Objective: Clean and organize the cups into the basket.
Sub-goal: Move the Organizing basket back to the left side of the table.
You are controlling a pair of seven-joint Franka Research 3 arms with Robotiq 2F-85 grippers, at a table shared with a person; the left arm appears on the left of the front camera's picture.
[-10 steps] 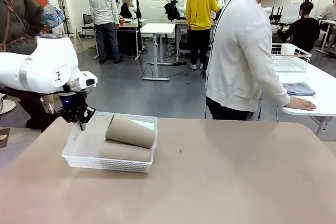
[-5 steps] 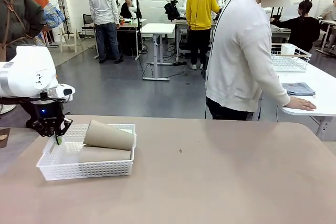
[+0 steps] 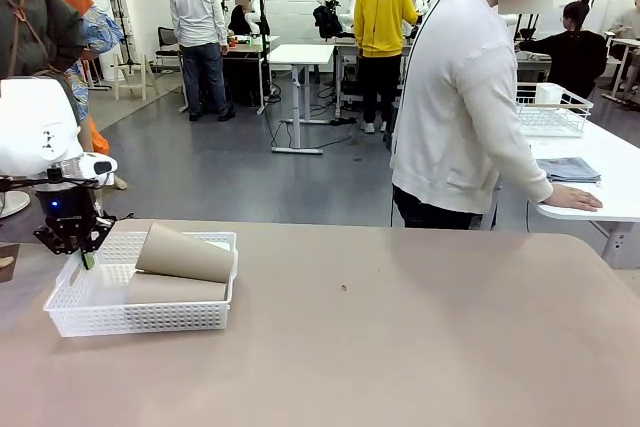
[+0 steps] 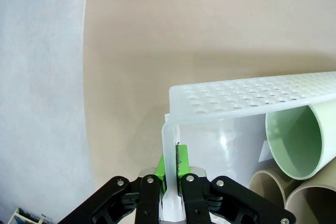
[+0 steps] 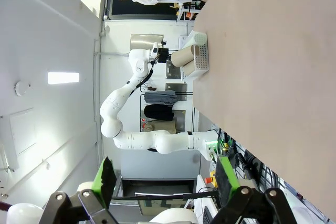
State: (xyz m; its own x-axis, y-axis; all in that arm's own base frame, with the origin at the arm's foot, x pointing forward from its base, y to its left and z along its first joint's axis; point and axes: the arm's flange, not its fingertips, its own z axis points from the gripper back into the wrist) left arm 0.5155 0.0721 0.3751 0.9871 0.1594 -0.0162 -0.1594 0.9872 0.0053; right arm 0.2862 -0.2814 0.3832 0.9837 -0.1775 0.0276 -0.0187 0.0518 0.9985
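Observation:
The white mesh basket sits at the table's left end. Two tan cups lie on their sides in it, one stacked on the other, with a sliver of the mint green cup behind them. My left gripper is shut on the basket's far left rim. In the left wrist view the left gripper pinches the thin white wall below the perforated rim, beside the mint cup's mouth and a tan cup. My right gripper stands open and holds nothing, far from the basket.
A person in a white sweatshirt stands at the far side, one hand resting on the neighbouring white table, where a white wire basket stands. The brown tabletop stretches to the right of the basket. The table's left edge is close to the basket.
My left gripper has dragged the basket with its cups leftward across the table, towards the left edge. The person has not moved.

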